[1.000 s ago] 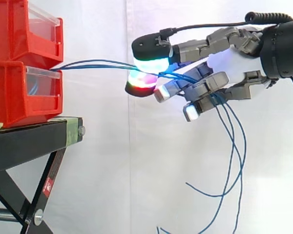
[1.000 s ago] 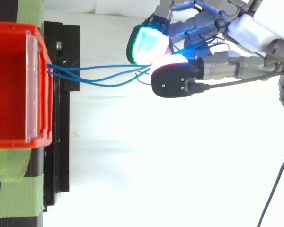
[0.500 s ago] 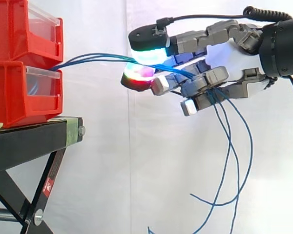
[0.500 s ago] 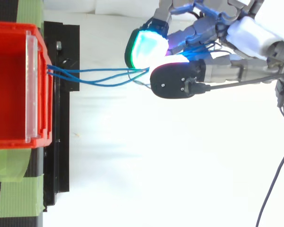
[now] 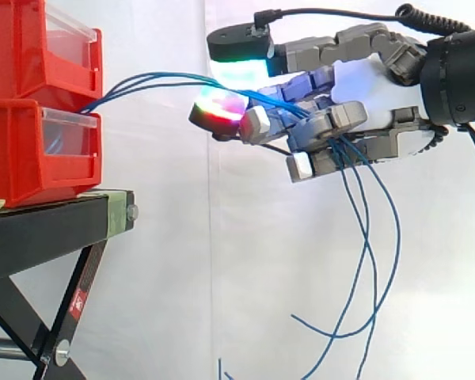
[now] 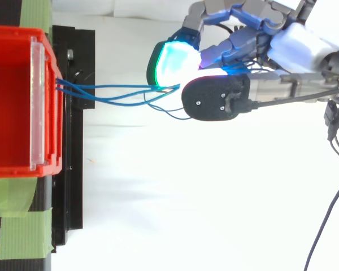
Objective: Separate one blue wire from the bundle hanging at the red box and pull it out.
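Note:
Several thin blue wires (image 5: 162,77) leave the gap between the two stacked red bins (image 5: 20,154) and arch rightward to my hand (image 5: 368,87). They pass between the glowing fingertips (image 5: 239,70) and under the curled fingers, then hang down in loose loops (image 5: 366,253). From above, the wires (image 6: 101,88) run from the bin's front (image 6: 45,101) to the green-lit pad (image 6: 172,62) and the thumb (image 6: 214,101). My hand (image 6: 296,48) is shut on the bundle, a hand's length right of the bins. I cannot tell whether one wire is apart from the others.
The bins stand on a black stand (image 5: 47,226) with crossed legs at the left. Green tape (image 6: 20,234) marks the stand beside the bin. A white curtain hangs behind, with open space under my hand.
My hand has risen a little and shifted slightly toward the bins. The wires now arch higher and slacker, and their hanging ends hang about as low as before.

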### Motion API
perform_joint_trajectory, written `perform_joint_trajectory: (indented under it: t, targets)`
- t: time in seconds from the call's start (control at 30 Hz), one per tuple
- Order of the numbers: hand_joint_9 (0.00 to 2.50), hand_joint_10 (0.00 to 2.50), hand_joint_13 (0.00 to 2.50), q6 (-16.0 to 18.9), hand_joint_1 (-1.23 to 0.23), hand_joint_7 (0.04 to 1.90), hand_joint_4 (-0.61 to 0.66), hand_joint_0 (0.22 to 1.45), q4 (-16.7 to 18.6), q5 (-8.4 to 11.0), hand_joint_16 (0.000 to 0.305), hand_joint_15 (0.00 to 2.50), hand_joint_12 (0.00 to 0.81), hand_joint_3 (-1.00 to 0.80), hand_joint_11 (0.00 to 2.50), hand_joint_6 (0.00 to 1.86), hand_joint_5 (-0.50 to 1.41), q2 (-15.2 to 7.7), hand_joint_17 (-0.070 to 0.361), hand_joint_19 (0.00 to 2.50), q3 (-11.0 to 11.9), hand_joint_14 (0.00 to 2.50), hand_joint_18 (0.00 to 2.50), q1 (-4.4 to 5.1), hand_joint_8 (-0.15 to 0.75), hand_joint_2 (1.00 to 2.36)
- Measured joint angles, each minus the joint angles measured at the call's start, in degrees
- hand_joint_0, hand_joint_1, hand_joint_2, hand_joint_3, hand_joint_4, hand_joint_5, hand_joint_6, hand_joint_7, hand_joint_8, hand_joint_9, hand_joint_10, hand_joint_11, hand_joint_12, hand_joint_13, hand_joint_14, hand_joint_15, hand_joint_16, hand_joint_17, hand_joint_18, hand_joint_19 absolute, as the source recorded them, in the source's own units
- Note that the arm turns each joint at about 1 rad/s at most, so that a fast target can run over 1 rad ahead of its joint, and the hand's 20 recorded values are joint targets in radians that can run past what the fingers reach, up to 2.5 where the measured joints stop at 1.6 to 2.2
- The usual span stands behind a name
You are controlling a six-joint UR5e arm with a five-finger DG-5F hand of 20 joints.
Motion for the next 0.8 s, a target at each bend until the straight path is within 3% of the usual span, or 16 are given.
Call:
perform_joint_trajectory:
  t: [0.13, 0.27, 0.6, 0.8]
  targets:
    - [1.01, 0.0, 1.09, 0.64, -0.61, 1.14, 0.18, 0.59, -0.05, 0.0, 0.061, 1.1, 0.389, 0.0, 1.51, 0.87, -0.2, 0.0, 0.137, 1.19, 0.0, 2.1, 1.07, 0.02, 0.378, 1.01]
    - [1.01, 0.0, 1.09, 0.74, -0.56, 1.11, 0.2, 0.62, -0.09, 0.0, 0.059, 1.1, 0.378, 0.04, 1.51, 0.88, -0.21, -0.01, 0.133, 1.2, 0.0, 2.08, 1.06, 0.04, 0.364, 1.01]
    - [0.89, 0.0, 1.02, 0.65, -0.79, 1.06, 0.19, 0.76, -0.2, 0.0, 0.044, 1.25, 0.332, 0.16, 1.65, 0.91, -0.25, -0.02, 0.1, 1.34, 0.0, 2.0, 0.91, 0.06, 0.296, 1.03]
    - [0.64, 0.09, 0.88, 0.61, -0.89, 1.11, 0.29, 0.73, -0.25, -0.12, 0.05, 1.28, 0.356, 0.1, 1.67, 0.9, -0.3, 0.0, 0.112, 1.28, 0.0, 1.98, 0.87, 0.06, 0.329, 1.03]
